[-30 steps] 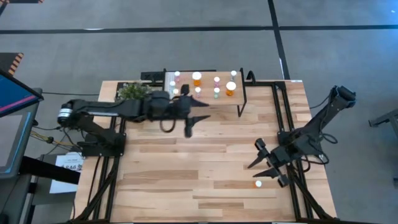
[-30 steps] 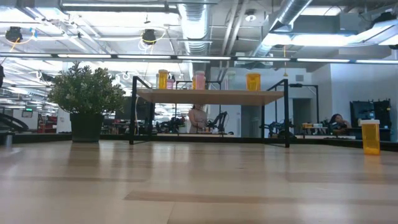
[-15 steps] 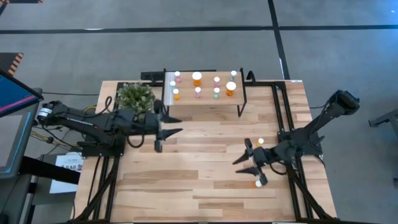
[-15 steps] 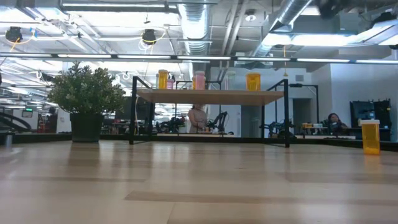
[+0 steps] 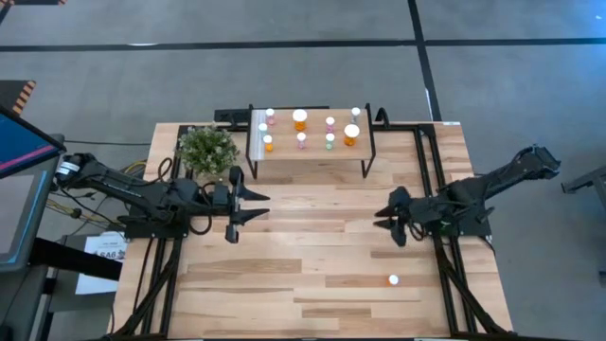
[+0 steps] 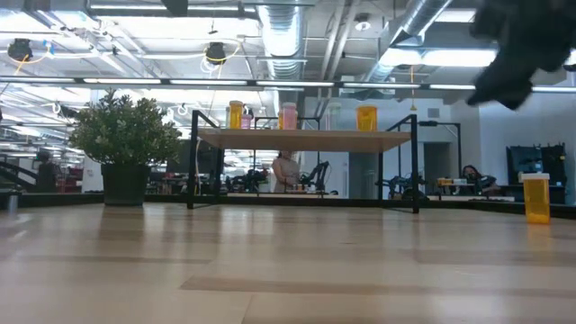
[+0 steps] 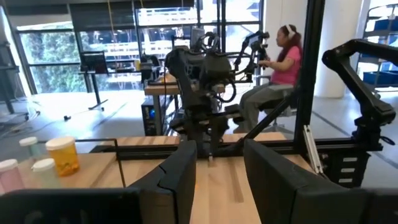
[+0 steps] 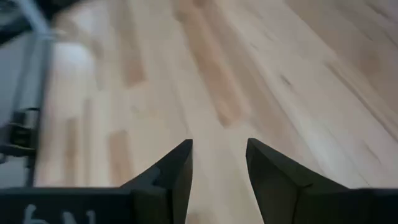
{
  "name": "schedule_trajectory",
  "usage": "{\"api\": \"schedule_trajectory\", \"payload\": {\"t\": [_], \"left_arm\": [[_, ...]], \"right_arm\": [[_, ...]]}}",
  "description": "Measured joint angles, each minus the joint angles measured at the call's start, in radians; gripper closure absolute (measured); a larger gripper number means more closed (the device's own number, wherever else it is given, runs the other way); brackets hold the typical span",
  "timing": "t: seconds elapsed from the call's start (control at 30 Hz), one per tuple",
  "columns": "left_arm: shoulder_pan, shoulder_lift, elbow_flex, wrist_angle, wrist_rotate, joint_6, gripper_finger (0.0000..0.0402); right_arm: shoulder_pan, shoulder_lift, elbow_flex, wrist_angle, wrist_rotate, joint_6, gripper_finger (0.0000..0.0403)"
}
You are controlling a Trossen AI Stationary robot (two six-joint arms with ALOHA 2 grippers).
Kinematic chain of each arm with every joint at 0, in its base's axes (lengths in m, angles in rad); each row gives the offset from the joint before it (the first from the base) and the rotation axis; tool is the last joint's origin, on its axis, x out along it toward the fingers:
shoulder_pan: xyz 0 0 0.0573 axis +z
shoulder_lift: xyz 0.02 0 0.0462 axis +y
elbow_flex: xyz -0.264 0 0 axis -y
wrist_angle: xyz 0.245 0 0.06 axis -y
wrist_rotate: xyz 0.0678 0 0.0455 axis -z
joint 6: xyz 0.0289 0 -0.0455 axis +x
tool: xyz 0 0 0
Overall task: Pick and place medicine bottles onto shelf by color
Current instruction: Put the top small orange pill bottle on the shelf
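Note:
The shelf stands at the table's far edge, on thin black legs in the low view. Several white-capped bottles, orange, pink and green, stand on its top board; some show in the left wrist view. Two orange bottles stand on the tabletop, one near the right near corner and one hidden under my right gripper. My left gripper hangs open left of centre, pointing right. My right gripper is open above the hidden bottle, on the far side of the other one.
A potted plant stands left of the shelf. Black frame rails run along the table's right and left sides. People sit in the room behind the table. Bare wood lies between the two grippers.
My left gripper has drawn back from the shelf's near edge toward the table's left and near side, staying open. My right gripper has moved from beside the nearer orange bottle toward the far edge and come down. The bottle has stayed where it stood.

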Motion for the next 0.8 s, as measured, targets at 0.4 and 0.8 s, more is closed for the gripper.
{"api": "schedule_trajectory", "payload": {"t": [0.4,0.8], "left_arm": [[0.0,0.0,0.0,0.005,-0.019,0.053,0.0278],[0.0,0.0,0.0,0.004,-0.026,0.053,0.0278]], "right_arm": [[-0.086,-0.059,0.0,-0.519,0.0,0.296,0.0234],[-0.101,-0.058,-0.042,-0.515,-0.034,0.296,0.0232]]}}
